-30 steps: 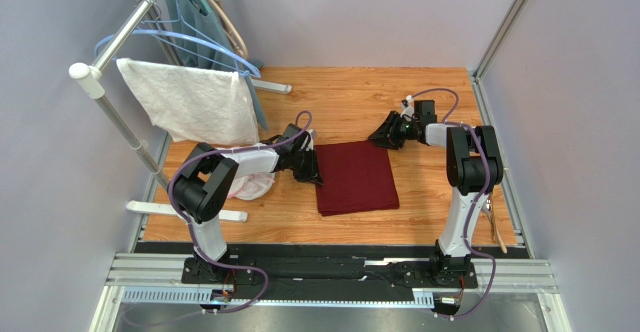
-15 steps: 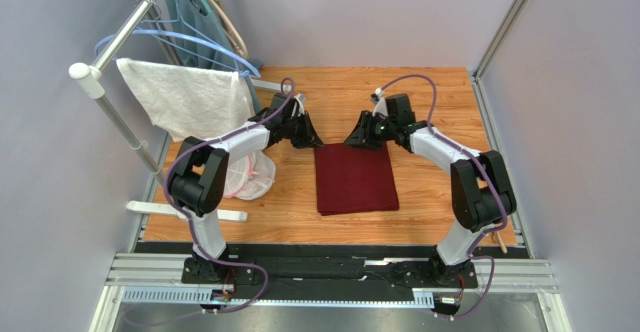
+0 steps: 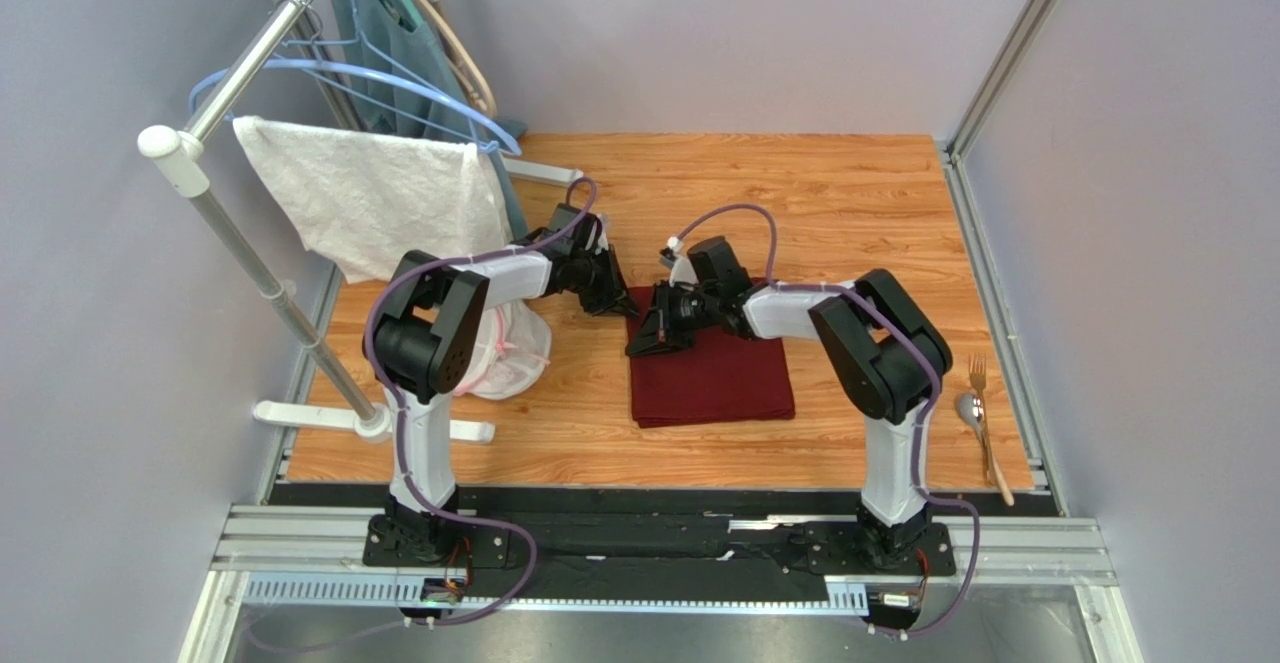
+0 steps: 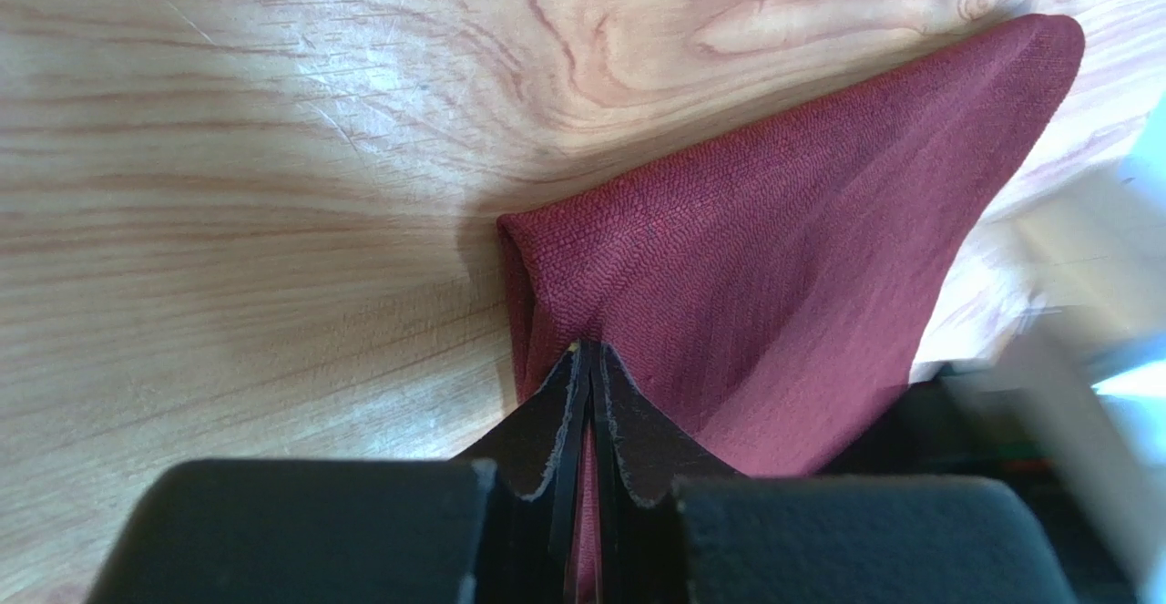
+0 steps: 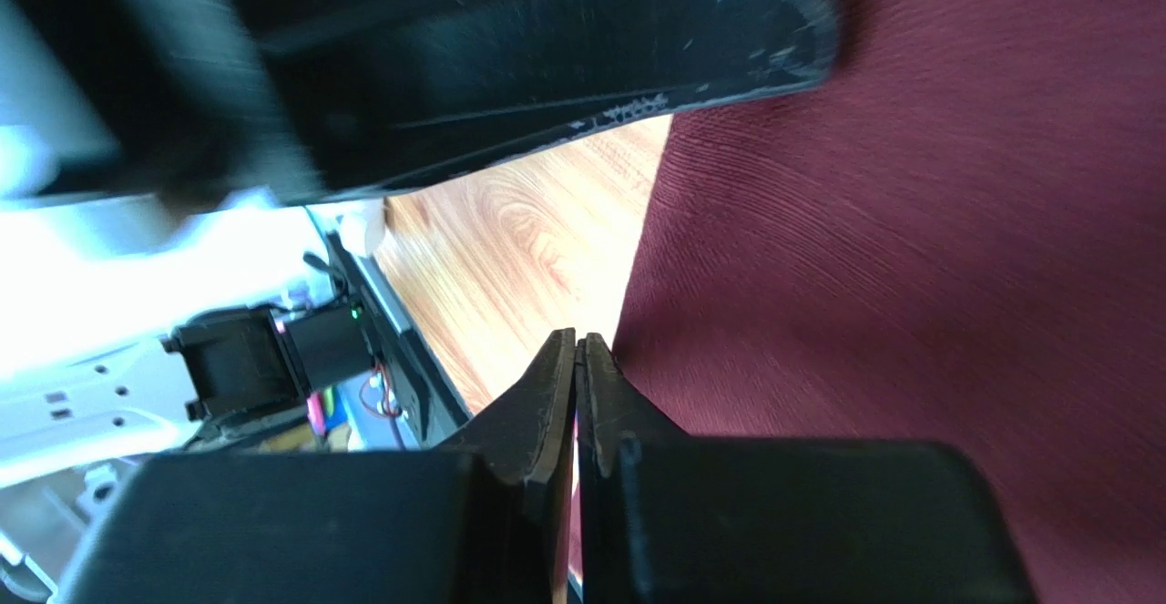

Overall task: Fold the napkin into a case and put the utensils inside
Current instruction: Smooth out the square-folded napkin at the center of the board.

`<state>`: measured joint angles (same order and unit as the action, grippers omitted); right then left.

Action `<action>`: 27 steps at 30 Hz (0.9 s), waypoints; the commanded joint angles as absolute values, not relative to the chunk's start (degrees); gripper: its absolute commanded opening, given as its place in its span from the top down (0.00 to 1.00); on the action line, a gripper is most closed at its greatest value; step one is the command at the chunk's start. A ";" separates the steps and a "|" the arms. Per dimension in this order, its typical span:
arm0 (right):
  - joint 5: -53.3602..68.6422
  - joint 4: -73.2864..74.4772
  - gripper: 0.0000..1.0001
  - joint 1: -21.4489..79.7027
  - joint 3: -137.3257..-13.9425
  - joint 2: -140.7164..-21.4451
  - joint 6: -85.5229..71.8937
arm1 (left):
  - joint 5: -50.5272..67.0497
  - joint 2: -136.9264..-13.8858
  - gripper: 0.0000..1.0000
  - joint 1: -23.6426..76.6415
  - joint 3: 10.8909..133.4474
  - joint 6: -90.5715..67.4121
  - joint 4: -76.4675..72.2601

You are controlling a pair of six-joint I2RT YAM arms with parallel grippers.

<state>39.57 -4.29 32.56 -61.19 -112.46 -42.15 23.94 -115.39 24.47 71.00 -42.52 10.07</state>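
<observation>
Wooden tabletop (image 3: 842,198), folding step: napkin (image 3: 721,371) is laid at frame centre.
Left gripper (image 4: 586,353) is pressing shut on its upper-left corner; right gripper (image 5: 576,345) is closed alongside, possibly on cloth. Next, that edge should be smoothed down; utensils (image 3: 980,408) are left lower right.

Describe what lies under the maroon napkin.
Wooden table shows all around the napkin and beside the corner pressed by the left gripper. Whatever lies beneath the flat cloth is covered.
</observation>
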 commanded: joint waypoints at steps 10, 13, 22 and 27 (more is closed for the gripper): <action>43.33 -20.11 0.98 37.09 -50.11 -113.12 -47.55 | 23.03 -118.47 0.91 23.82 74.27 -41.13 11.25; 42.81 -23.54 0.98 38.14 -45.19 -111.62 -48.77 | 23.46 -118.74 0.91 23.64 74.36 -41.13 11.60; 40.78 -36.97 1.00 44.82 -30.79 -107.77 -57.38 | 22.33 -119.35 0.91 23.47 76.29 -38.59 13.79; 38.06 -33.16 0.97 42.30 -24.17 -94.78 -61.09 | 22.24 -116.21 0.87 23.90 78.13 -36.91 16.78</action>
